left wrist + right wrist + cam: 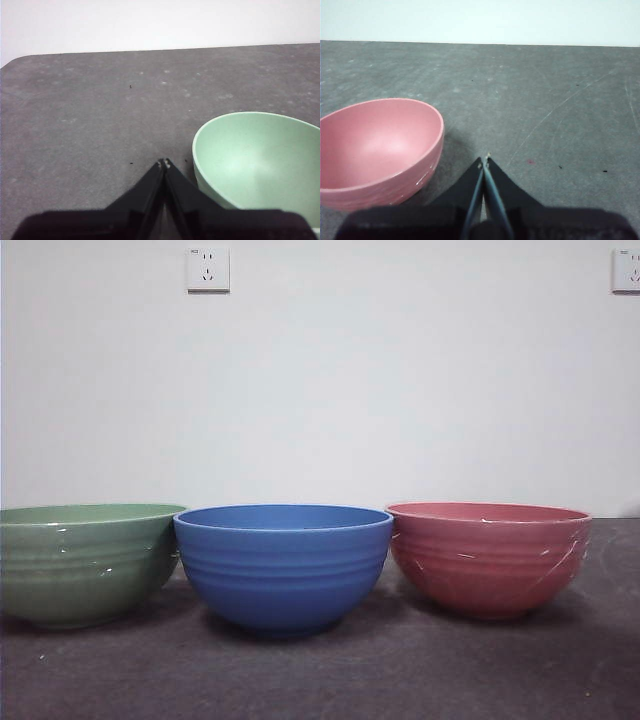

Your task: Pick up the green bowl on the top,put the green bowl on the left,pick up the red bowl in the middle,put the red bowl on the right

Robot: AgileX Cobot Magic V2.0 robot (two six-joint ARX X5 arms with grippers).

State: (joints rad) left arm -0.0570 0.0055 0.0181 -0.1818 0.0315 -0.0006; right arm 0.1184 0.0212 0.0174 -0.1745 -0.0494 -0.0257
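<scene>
while three bowls stand in a row on the dark grey table (320,680), neither arm shows in the front view. the green bowl (85,562) sits upright at the left end of the row, partly cut by the picture's edge, its ribbed side just beside the blue bowl (283,565) in the middle; whether the two rims touch is hard to tell. the red bowl (488,557) stands upright at the right end, its rim close against the blue bowl's rim on that side. all three are empty, as far as the views show, and rest flat on the table. behind them is a pale wall with two sockets, one wall socket (208,269) above the left half and another at the top right corner.

the left gripper (164,163) hangs over bare table with its two black jaws pressed together at the tips, pinching nothing; the green bowl (262,162) lies just beside it, apart from the jaws, its pale inside open to the wrist camera. the right gripper (484,161) likewise has its jaws closed tip to tip and empty, over the table, with the red bowl (377,150) near it on one side and not touching it.
</scene>
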